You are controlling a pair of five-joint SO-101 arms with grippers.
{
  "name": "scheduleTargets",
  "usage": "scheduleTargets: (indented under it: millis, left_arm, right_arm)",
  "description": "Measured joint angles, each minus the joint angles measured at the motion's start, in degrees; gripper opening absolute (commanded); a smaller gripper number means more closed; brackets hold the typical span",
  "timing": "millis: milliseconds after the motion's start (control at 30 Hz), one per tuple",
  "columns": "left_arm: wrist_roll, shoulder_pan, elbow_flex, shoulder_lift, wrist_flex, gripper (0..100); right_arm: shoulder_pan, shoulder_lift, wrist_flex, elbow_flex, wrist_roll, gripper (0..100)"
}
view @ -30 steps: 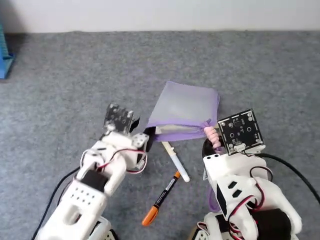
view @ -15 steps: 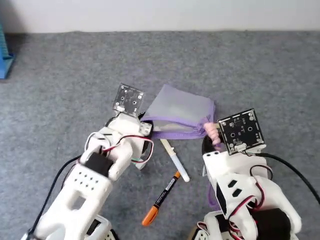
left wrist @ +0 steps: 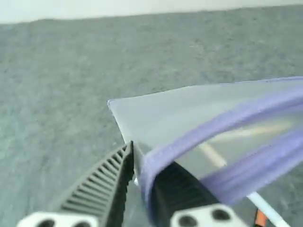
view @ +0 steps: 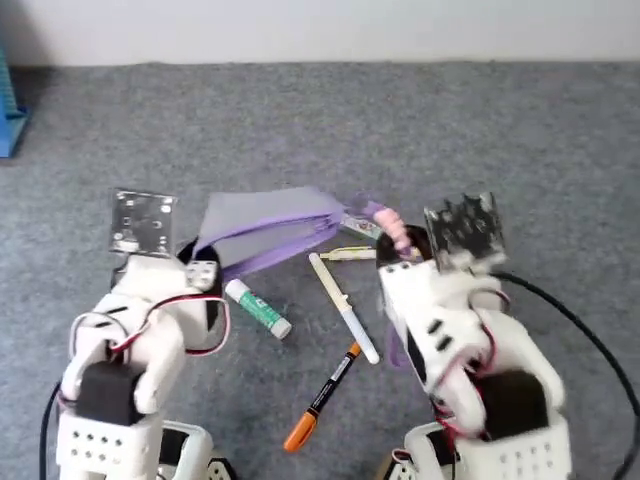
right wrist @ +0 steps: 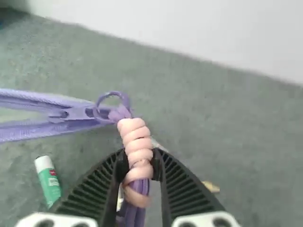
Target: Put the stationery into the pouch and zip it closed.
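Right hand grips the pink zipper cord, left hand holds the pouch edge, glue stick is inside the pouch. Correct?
No. The glue stick lies on the table beside the pouch, not inside; the high view shows it. The rest holds.

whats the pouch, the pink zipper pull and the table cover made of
Pouch: probably thin frosted plastic, lilac and translucent, since pale shapes show through its wall. Its purple zipper band looks like fabric, though that is less sure.
Pink pull: seems to be soft knotted cord, matte, in rounded coils.
Table cover: grey, matte and speckled, like felt or short-pile carpet.
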Motion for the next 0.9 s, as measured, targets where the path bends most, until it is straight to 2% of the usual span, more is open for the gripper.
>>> scheduleTargets:
  millis: [100, 300, 500, 700, 900]
  left_arm:
    - [0.0, -1.49, -0.53, 0.0, 3.16, 1]
    - [0.0, -2.81, -0.53, 0.0, 5.01, 1]
    - [-0.09, -8.53, -0.53, 0.0, 5.54, 1]
    - [4.66, -9.67, -0.53, -0.09, 9.67, 1]
    - [7.82, -10.02, -0.97, -0.35, 11.52, 1]
  right_arm:
    - [-2.99, 4.75, -0.79, -1.32, -2.55, 4.9]
    - [-7.12, 13.89, -0.79, -6.42, -5.63, 23.1]
    - [-6.95, 18.2, 8.97, -14.33, -8.88, 23.1]
    - [-7.03, 18.29, 19.16, -18.02, -9.23, 23.1]
    - [-5.01, 19.52, 20.31, -18.02, -9.23, 23.1]
